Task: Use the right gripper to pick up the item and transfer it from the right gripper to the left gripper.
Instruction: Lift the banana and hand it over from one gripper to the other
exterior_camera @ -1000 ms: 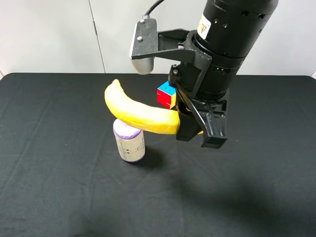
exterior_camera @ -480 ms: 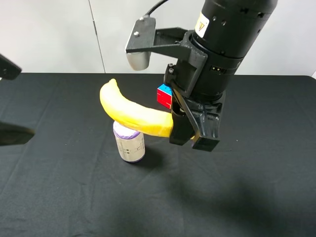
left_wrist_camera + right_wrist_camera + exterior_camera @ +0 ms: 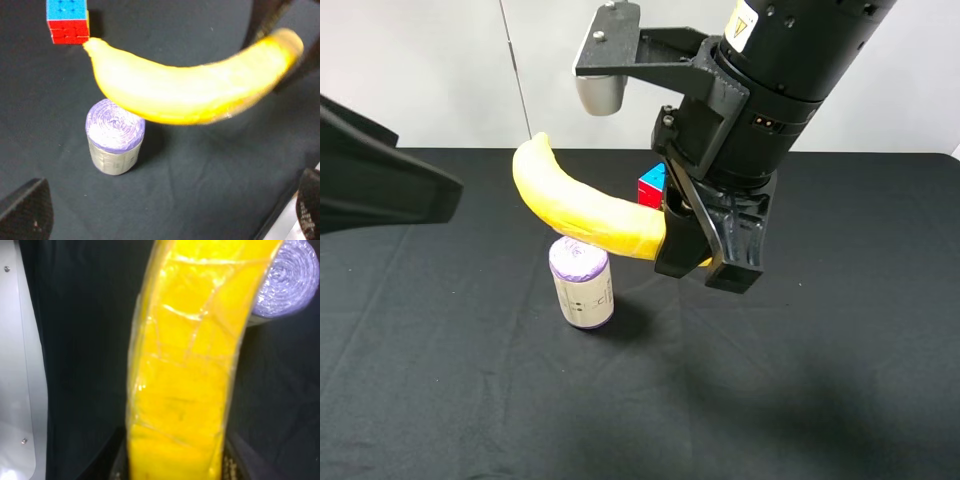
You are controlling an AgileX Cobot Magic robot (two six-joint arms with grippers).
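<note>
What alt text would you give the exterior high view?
The right gripper holds a yellow banana by one end over a purple-topped can on a black table. The left gripper shows at the left edge; a colourful cube sits behind.

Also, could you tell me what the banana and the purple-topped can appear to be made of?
The banana looks like a plastic or foam replica wrapped in clear glossy film: creases and shiny highlights run across its uniform yellow skin. The can seems to be metal or card with a pale printed label; its purple top shows concentric ridges, perhaps foil.
</note>
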